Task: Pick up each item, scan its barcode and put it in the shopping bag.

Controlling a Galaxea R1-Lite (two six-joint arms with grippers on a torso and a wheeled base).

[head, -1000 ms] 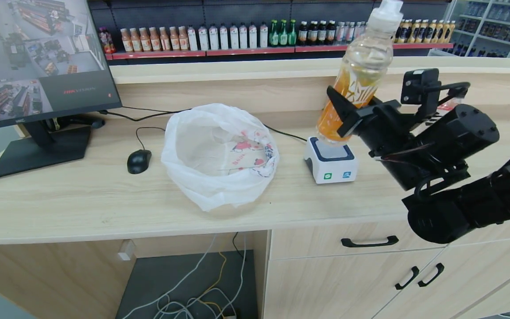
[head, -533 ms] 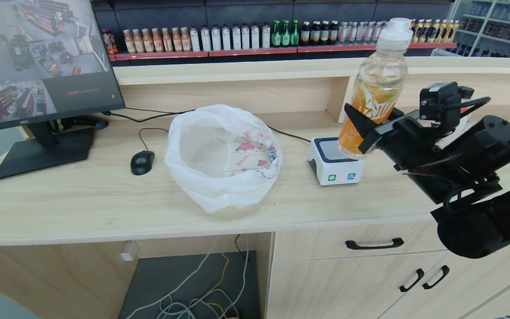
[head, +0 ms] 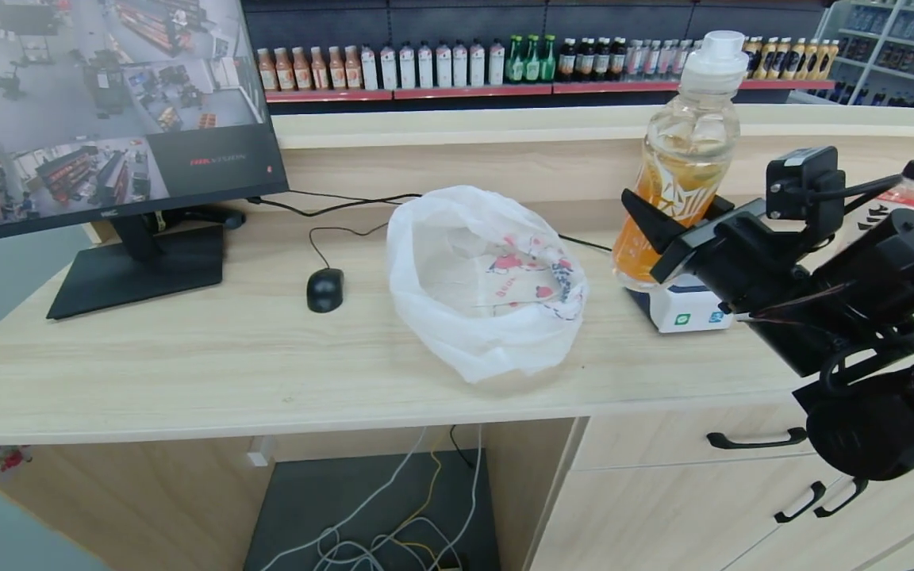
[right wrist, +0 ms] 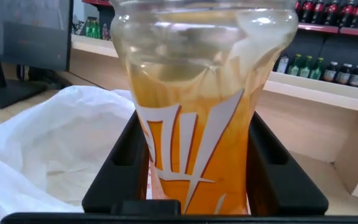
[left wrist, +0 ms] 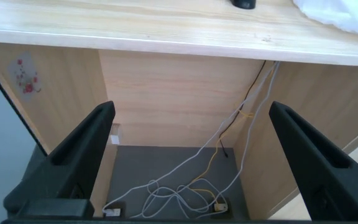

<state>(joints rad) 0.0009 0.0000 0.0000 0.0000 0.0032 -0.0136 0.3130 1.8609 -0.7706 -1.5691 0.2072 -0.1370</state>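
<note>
Clamping the lower half of one bottle (head: 681, 170) between its two black jaws, the right gripper (head: 667, 238) sits at centre right of the head frame. The bottle stands nearly upright, with a white cap on top, clear plastic at the shoulder and orange drink below. In the right wrist view the same bottle (right wrist: 194, 118) fills the middle, with the right gripper's (right wrist: 194, 177) jaws pressed against either side of its orange label. Directly under the bottle's base in the head frame lies one small white scanner (head: 689, 314) on the counter (head: 187, 373); I cannot tell whether the two touch. Just left of the scanner, at frame centre, one white shopping bag (head: 457, 341) stands open, mouth upward, with red print on its plastic. Further left lie one black mouse (head: 324, 289) and, at upper left, one monitor (head: 100, 111) on a flat black stand. A second bottle (head: 911, 186) with a dark cap pokes out behind the right arm at the right edge. The left gripper (left wrist: 197, 162) hangs slightly above the height of the counter edge with its jaws spread wide and nothing between them, facing loose cables (left wrist: 185, 186) in the recess beneath the counter. A long row of bottles (head: 457, 63) lines the shelf across the top of the head frame.
</note>
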